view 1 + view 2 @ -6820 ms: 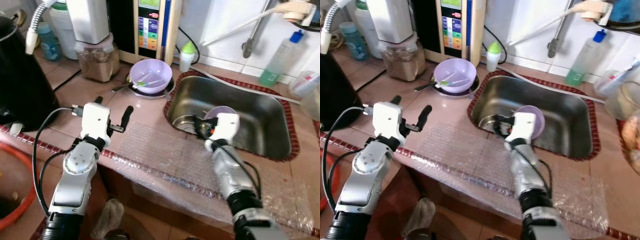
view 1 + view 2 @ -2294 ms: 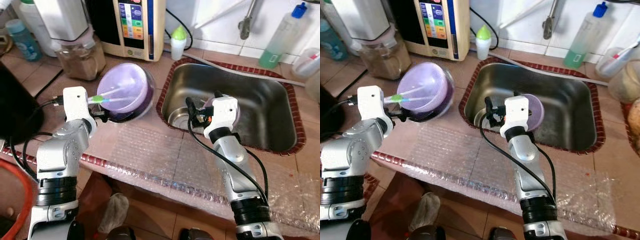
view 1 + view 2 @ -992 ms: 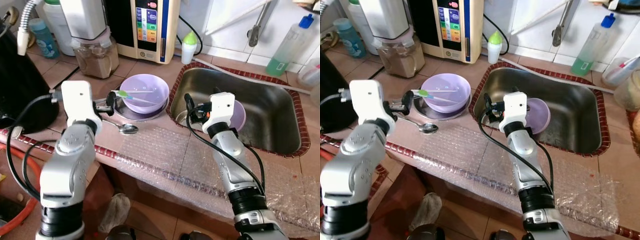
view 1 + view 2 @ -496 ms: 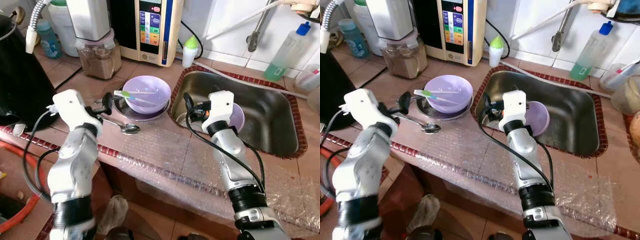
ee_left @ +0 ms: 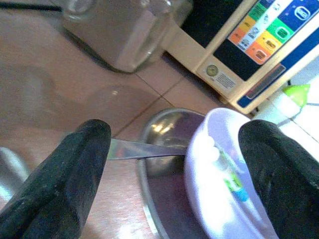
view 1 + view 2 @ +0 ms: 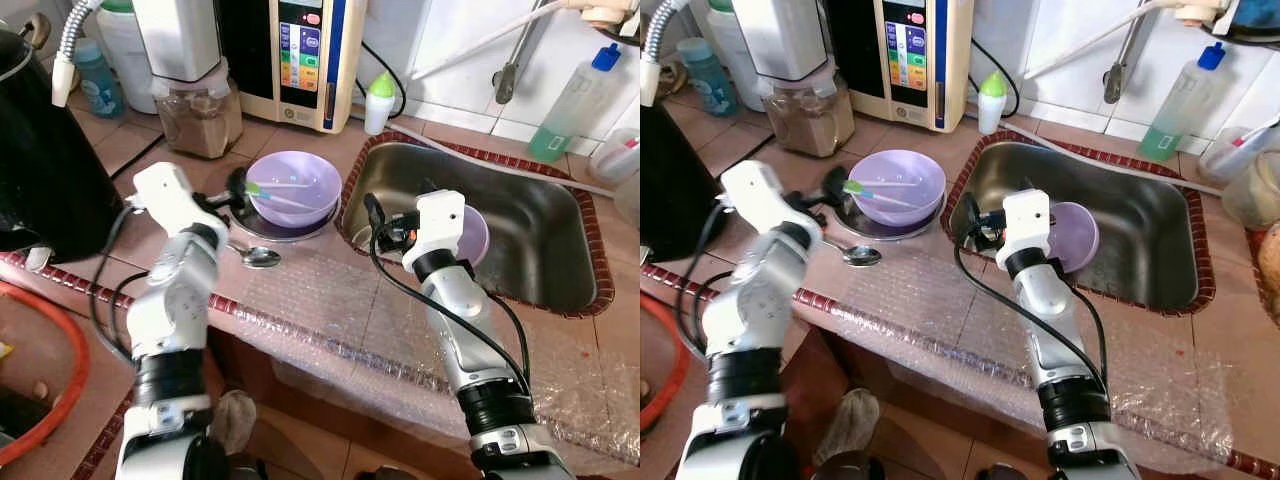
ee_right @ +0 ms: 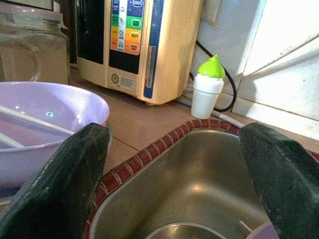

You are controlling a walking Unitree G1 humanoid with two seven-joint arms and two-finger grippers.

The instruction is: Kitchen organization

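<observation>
Two grippers in play on this tiled counter, so quick rundown. My left gripper [image 6: 232,190] sits in the middle left of the head view, right beside the purple bowl [image 6: 294,186], and its jaws are spread wide with nothing between them; in the left wrist view the black fingers [image 5: 75,164] stand far apart with the bowl's rim and the metal plate [image 5: 159,144] under it showing in the gap. That bowl sits on the plate just left of the sink [image 6: 560,290], and a couple of straws or sticks with a green-tipped end [image 6: 256,188] lie across it. One spoon [image 6: 255,257] rests on the counter just below the plate, next to the sheet of bubble wrap [image 6: 330,300] that covers the front edge. My right gripper [image 6: 375,228] hangs at the left rim of the sink, near the centre of the frame, jaws also wide apart and empty, as the right wrist view shows. Behind my right wrist, inside the basin, there's a second purple bowl [image 6: 472,232] tipped on its side. Along the top of the frame: a jar of brown powder [image 6: 192,120], a beige water appliance with coloured buttons [image 6: 300,55], a small white bottle with a green cap [image 6: 378,102], and a green soap bottle [image 6: 565,115] at upper right.
</observation>
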